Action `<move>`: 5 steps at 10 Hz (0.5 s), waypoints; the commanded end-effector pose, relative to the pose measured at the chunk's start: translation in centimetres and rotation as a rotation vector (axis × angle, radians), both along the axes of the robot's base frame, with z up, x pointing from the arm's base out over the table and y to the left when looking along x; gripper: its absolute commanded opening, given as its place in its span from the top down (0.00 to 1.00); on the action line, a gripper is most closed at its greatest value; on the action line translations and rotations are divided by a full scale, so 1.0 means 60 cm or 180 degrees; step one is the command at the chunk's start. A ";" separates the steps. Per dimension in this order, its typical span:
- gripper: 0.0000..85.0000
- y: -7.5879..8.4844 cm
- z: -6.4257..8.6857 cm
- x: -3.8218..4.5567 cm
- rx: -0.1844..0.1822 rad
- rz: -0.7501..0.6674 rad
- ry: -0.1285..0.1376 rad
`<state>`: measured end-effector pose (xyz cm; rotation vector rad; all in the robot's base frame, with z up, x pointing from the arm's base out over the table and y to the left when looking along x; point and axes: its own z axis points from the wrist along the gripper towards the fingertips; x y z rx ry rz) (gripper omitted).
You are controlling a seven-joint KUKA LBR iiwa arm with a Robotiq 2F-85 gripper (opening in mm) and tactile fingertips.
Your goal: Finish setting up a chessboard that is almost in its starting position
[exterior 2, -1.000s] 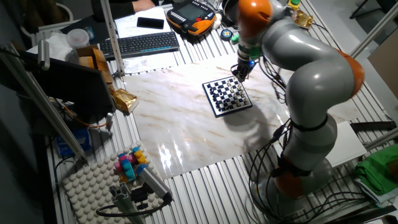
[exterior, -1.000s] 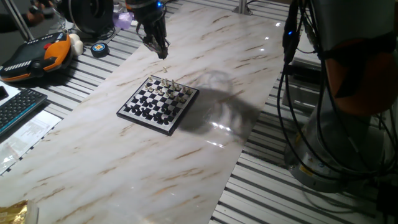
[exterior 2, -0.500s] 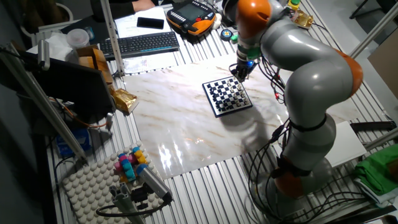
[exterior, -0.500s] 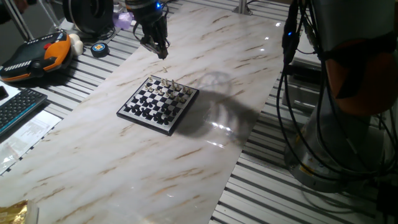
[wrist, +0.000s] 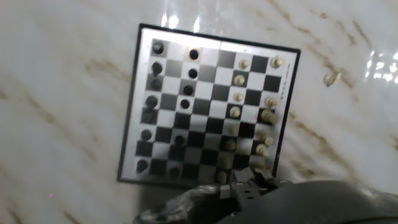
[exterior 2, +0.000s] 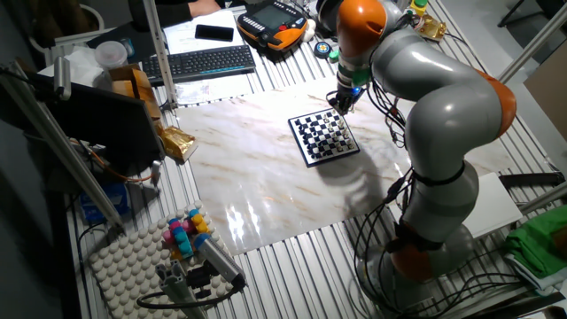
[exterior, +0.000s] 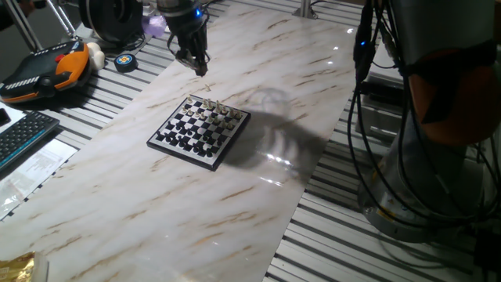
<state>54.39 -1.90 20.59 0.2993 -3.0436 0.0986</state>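
One pale piece [wrist: 330, 78] is lying off the chessboard [exterior: 200, 131] on the marble counter [exterior: 235, 196], near its far edge; the gripper [exterior: 194, 64] is hovering above the board, its grip unclear.

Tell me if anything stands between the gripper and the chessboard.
Nothing visible does. The gripper hangs above the chessboard's pale side, with only open air between them.

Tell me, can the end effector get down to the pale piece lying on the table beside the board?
Probably yes. The end effector hangs above the board's pale side, and the piece lies on bare marble, nothing covering it.
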 end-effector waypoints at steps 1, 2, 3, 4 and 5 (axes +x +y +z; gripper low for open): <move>0.99 -0.020 -0.037 0.010 0.0020 0.0018 -0.0064; 0.99 -0.037 -0.061 0.020 0.0012 0.0043 -0.0145; 0.99 -0.055 -0.086 0.031 -0.0035 0.0114 -0.0223; 0.99 -0.069 -0.102 0.041 0.0015 0.0147 -0.0226; 0.99 -0.082 -0.112 0.052 0.0061 0.0183 -0.0205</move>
